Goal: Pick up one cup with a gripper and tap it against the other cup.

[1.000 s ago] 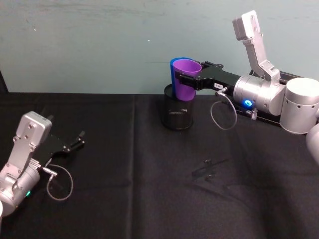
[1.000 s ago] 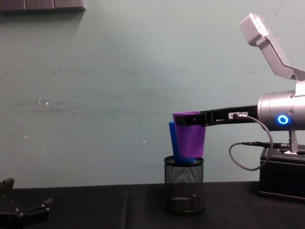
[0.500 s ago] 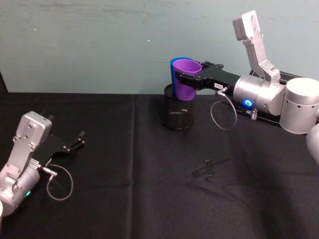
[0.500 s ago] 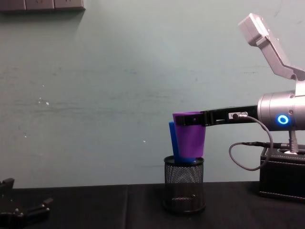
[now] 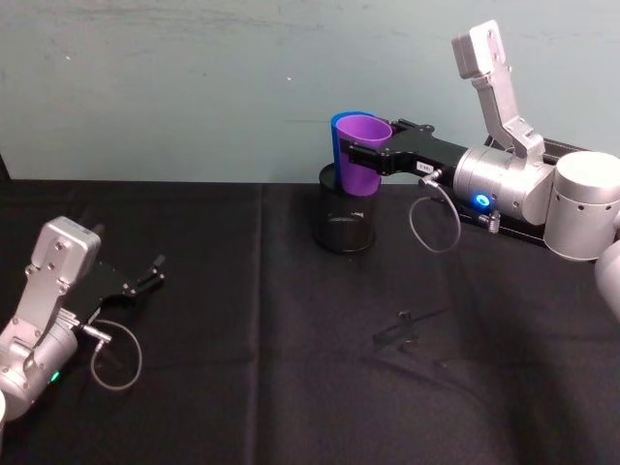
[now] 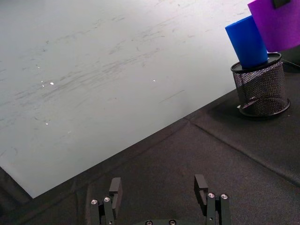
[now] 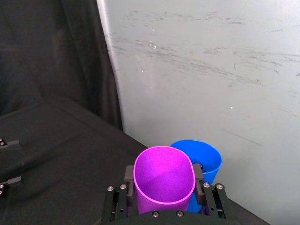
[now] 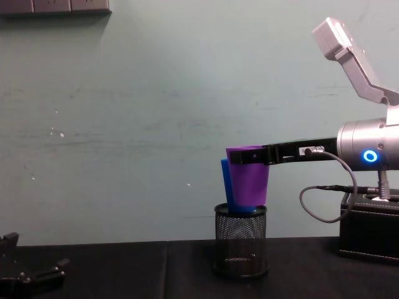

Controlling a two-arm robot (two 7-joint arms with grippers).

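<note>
Single-handedly gripping the purple plastic tumbler with the right gripper, at upper centre of the head view, the arm reaching in from the right edge. Clamping both jaws on opposite sides of the cup just below its rim, and squeezing the mouth into an oval, as seen in the right wrist view. Holding the tumbler upright, mouth up, with its base hanging about level with the rim of the black wire-mesh pen holder at lower centre of the chest view. Setting it close against the bright blue plastic tumbler, which is standing upright on top of that holder and peeking out on the purple cup's left in the chest view; actual contact between the two cups not resolvable. Parking the left gripper low at the lower left of the head view, over the black tablecloth, well apart from both cups. Spreading its fingers wide in the left wrist view, with nothing between them.
</note>
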